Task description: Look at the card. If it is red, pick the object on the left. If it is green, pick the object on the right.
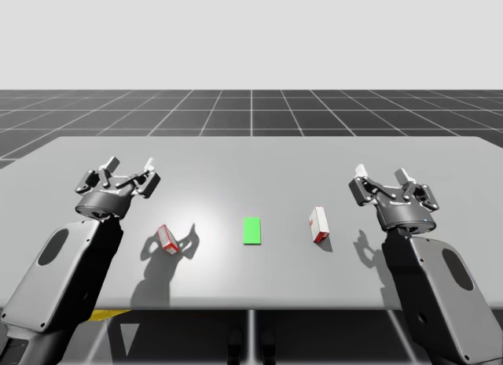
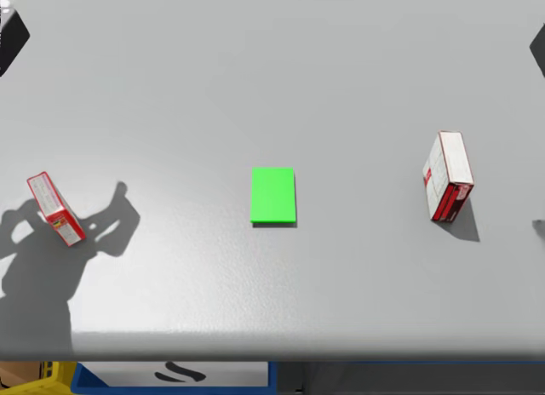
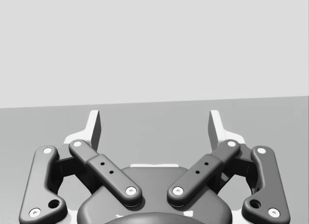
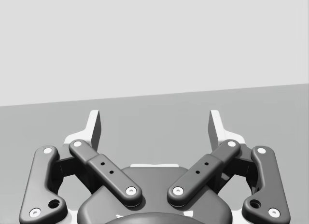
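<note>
A green card (image 2: 273, 196) lies flat at mid-table (image 2: 272, 80), its long sides running away from the robot. Well apart on its left, the left box (image 2: 56, 208), red and white, lies skewed on a diagonal. Well apart on its right, the right box (image 2: 448, 175), also red and white, rests white face up, nearly parallel to the card.

Plain green card (image 2: 273, 196). The box (image 1: 167, 238) beside my left hand (image 1: 131, 167) and the second box (image 1: 318, 224) beside my right hand (image 1: 382, 176) are red and white. Grey table (image 2: 255, 71).
</note>
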`<state>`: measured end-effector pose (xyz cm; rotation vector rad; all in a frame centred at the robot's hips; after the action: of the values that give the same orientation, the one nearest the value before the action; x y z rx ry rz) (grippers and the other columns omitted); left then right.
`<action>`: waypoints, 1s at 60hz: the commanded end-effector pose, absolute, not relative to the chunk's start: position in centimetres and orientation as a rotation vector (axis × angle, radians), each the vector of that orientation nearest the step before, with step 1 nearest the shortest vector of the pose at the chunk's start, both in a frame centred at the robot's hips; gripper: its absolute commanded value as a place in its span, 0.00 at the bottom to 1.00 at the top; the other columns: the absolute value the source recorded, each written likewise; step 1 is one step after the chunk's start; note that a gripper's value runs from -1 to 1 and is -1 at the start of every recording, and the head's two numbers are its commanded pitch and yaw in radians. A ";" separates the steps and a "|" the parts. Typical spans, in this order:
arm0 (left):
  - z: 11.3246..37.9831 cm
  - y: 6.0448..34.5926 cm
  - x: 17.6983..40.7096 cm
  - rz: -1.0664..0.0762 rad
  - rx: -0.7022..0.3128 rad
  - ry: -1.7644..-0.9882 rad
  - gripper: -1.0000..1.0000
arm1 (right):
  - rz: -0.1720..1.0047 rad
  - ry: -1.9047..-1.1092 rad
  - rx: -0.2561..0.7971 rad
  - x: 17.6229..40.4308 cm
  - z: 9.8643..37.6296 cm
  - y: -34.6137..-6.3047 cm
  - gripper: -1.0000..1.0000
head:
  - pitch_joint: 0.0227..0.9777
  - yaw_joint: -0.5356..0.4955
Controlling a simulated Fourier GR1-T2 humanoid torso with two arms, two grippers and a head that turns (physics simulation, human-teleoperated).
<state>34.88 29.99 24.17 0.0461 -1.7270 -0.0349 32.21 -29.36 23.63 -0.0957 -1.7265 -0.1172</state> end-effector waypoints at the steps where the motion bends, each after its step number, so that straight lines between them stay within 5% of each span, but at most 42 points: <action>1: 24.2 30.0 34.9 -0.036 0.046 -1.728 0.00 | -0.118 -1.726 -0.097 32.2 23.6 -29.4 0.00 | 0.89 0.49; 29: 23.9 29.4 34.8 -0.049 0.046 -1.728 0.00 | -0.116 -1.727 -0.095 32.3 23.6 -29.3 0.00 | 0.91 0.21; 60: 24.0 29.5 34.7 -0.043 0.053 -1.727 0.00 | -0.090 -1.685 -0.114 30.3 23.6 -27.3 0.00 | 0.87 0.20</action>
<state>34.68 29.46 23.96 0.0511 -1.7268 -0.0438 31.28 -28.37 23.76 -0.1051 -1.7094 -0.1042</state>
